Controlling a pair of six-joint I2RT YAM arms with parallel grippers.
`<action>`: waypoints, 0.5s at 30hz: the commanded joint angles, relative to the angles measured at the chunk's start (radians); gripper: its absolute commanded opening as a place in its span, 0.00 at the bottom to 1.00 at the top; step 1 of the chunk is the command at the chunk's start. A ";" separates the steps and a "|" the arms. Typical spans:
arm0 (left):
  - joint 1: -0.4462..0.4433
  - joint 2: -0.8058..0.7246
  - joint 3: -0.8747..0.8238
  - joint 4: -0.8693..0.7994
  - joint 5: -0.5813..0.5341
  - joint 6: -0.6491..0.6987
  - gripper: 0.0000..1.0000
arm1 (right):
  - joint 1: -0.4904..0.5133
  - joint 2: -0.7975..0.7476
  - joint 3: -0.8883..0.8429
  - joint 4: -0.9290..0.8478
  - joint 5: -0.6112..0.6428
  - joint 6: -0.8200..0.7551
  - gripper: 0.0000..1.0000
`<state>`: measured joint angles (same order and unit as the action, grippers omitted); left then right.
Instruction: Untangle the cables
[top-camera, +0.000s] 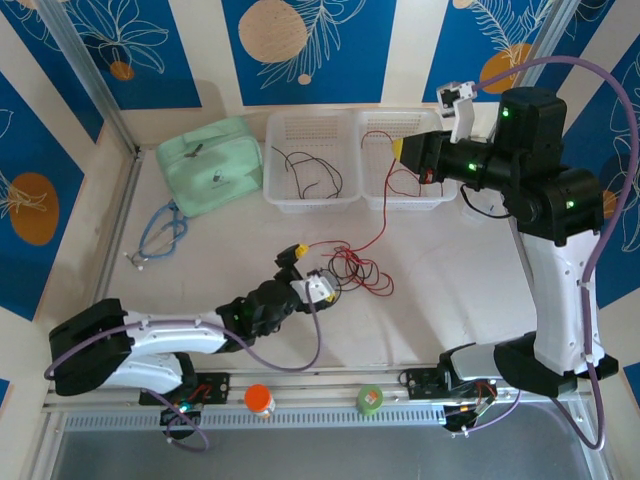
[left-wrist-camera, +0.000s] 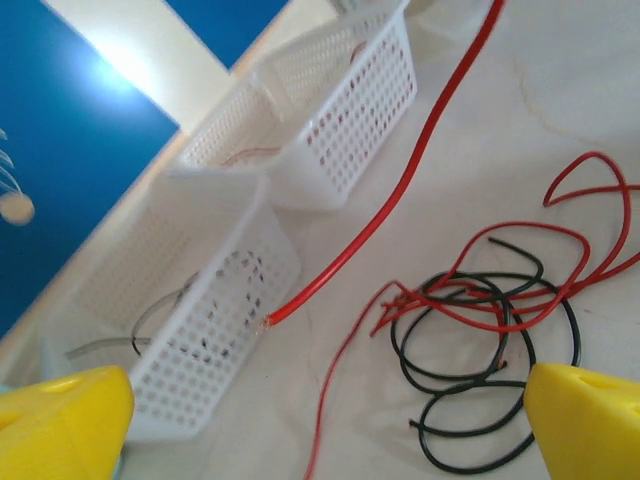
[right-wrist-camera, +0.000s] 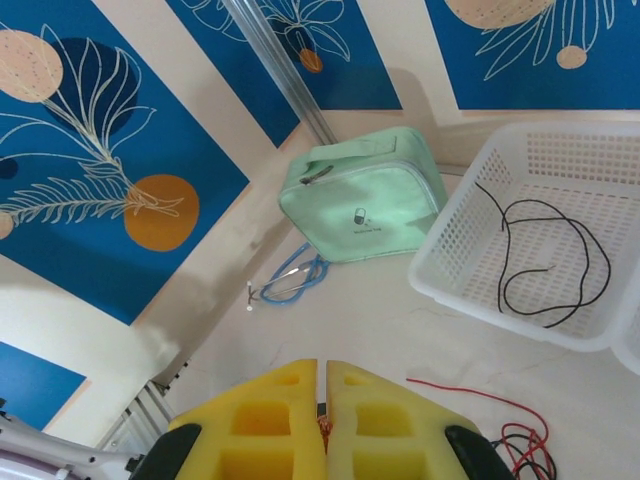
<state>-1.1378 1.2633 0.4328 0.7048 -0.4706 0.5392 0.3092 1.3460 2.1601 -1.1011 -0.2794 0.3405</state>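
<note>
left claw (left-wrist-camera: 320, 410) wide open and empty, beside red and black cables (top-camera: 355, 270) tangled on the counter (top-camera: 450, 290); right claw (right-wrist-camera: 322, 420) pinched shut on a red cable (left-wrist-camera: 400, 190), over the right basket (top-camera: 430, 203)

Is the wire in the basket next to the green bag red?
No, the wire lying in that basket is black.
</note>
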 joint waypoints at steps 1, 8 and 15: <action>-0.007 -0.045 -0.060 0.230 0.105 0.141 1.00 | -0.009 0.009 0.037 -0.025 -0.057 0.020 0.00; -0.004 -0.021 0.004 0.118 0.165 0.306 1.00 | -0.011 0.015 0.039 -0.020 -0.108 0.042 0.00; 0.001 0.177 0.110 0.265 0.082 0.529 1.00 | -0.011 0.013 0.026 -0.011 -0.154 0.065 0.00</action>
<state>-1.1374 1.3769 0.4870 0.8680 -0.3607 0.9306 0.3023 1.3598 2.1773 -1.1114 -0.3809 0.3798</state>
